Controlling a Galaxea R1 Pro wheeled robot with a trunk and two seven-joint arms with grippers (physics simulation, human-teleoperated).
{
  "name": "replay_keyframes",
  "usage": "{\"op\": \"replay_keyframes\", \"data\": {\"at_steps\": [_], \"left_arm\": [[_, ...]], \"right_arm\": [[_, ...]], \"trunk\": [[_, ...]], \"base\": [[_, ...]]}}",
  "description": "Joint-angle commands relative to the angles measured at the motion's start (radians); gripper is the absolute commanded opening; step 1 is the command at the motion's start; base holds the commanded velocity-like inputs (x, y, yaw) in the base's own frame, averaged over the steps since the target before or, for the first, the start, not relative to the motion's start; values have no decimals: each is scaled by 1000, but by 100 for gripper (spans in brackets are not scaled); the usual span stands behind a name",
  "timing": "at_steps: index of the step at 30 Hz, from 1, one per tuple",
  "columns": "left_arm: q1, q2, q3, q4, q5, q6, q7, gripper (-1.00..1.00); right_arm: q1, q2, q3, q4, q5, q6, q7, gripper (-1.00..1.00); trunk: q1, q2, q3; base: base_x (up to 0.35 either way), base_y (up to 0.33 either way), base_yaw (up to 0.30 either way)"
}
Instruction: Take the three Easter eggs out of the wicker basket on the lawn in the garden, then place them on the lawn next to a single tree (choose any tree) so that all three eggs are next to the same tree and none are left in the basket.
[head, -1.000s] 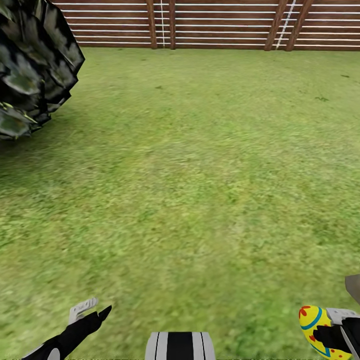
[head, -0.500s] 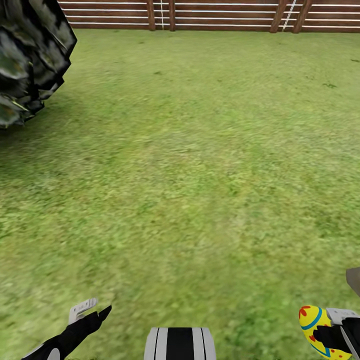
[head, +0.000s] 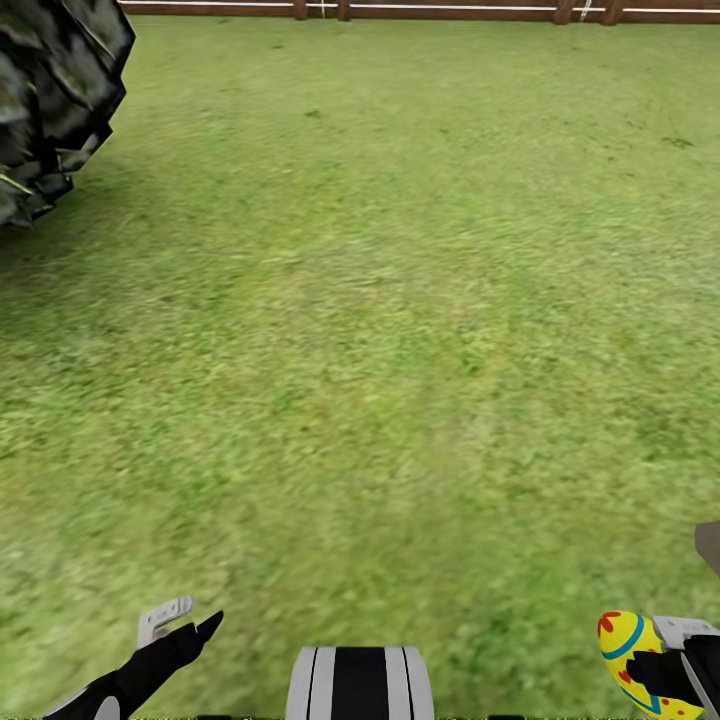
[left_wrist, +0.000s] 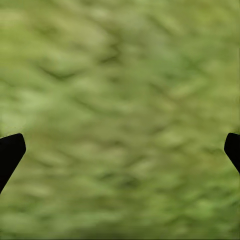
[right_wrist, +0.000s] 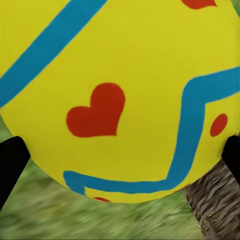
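A yellow Easter egg (head: 628, 645) with blue zigzags and red marks sits in my right gripper (head: 655, 668) at the lower right of the head view, and the gripper is shut on it. Seen up close in the right wrist view, the egg (right_wrist: 120, 85) shows a red heart, with dark fingertips (right_wrist: 10, 165) at either side. My left gripper (head: 188, 620) hangs open over the lawn (head: 380, 330) at the lower left, its tips (left_wrist: 10, 152) wide apart with only grass between them. Dark tree foliage (head: 50, 90) fills the upper left corner; its trunk is hidden.
A brown slat fence (head: 450, 10) runs along the far edge of the lawn. A grey-brown object (head: 710, 545) pokes in at the right edge. A brown ridged surface (right_wrist: 217, 205) lies under the egg; I cannot tell if it is wicker or bark.
The whole head view has shifted: fence and foliage slid up toward the top edge, so the camera moved. Both arms and the held egg keep their places in the picture.
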Motion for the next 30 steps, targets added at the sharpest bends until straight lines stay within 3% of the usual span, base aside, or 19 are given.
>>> {"op": "replay_keyframes", "data": {"at_steps": [1, 7, 20, 30], "left_arm": [[0, 0, 2, -1, 8, 8, -3, 100], [0, -1, 2, -1, 8, 8, -3, 100], [0, 0, 3, -5, 8, 7, -4, 100], [0, 0, 2, -5, 8, 8, -3, 100]], "right_arm": [[0, 0, -1, -1, 10, 3, 10, -100], [0, 0, -1, -1, 10, 3, 10, -100], [0, 0, -1, -1, 10, 3, 10, -100], [0, 0, -1, -1, 10, 4, 10, -100]], "trunk": [[0, -1, -5], [3, -2, -28], [3, -2, -28], [7, -4, -66]], "base": [[0, 0, 0], [0, 0, 0], [169, -54, 0], [4, -2, 0]]}}
